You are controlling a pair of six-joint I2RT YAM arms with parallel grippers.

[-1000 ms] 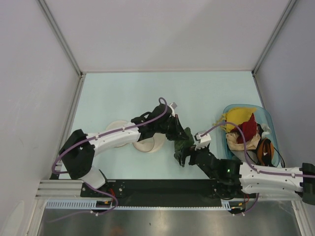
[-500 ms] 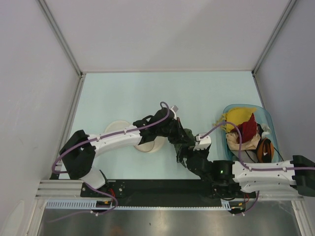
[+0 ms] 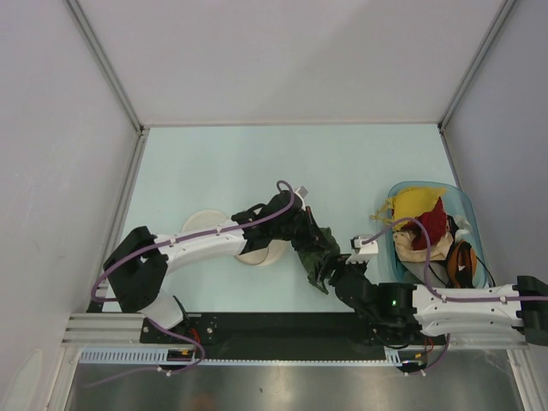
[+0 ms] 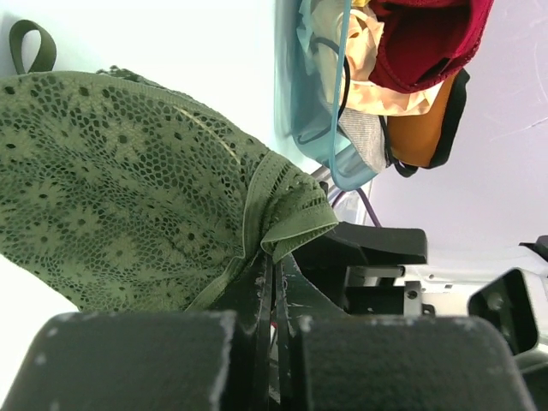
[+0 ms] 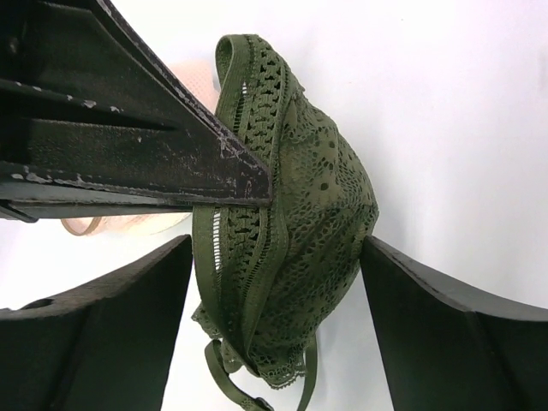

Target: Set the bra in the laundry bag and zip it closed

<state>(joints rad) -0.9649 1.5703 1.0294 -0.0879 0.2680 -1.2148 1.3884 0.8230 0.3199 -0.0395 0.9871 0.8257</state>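
**Bra's off the table, bag hasn't got it yet**

Here's where this one's at. The left gripper [image 4: 274,274] is pinched tight on the band edge of the bra [image 3: 318,248]. The bra hangs from it above the table [image 3: 360,163], just to the right of the laundry bag [image 3: 267,253]. The right gripper [image 5: 276,248] has its fingers spread wide, one on each side of the dangling cup, squeezing nothing (looks to me like it's lining up a second grab, but that's a guess).

From above, the bag is mostly hidden under the left arm. What shows is two round cream pieces side by side, so I'd say it's lying unzipped and opened out. I can't make out the zip or the pull at all, though.

Progress-wise, the pickup is done and that's about it. What's left:
- get the bra over an open half and down into it
- tuck the straps in
- fold the other half over
- run the zip all the way round

Those thin straps trailing under the cup look like the bit that could snag. The other clothes sit in the blue tub [image 3: 462,205], well off to the right.
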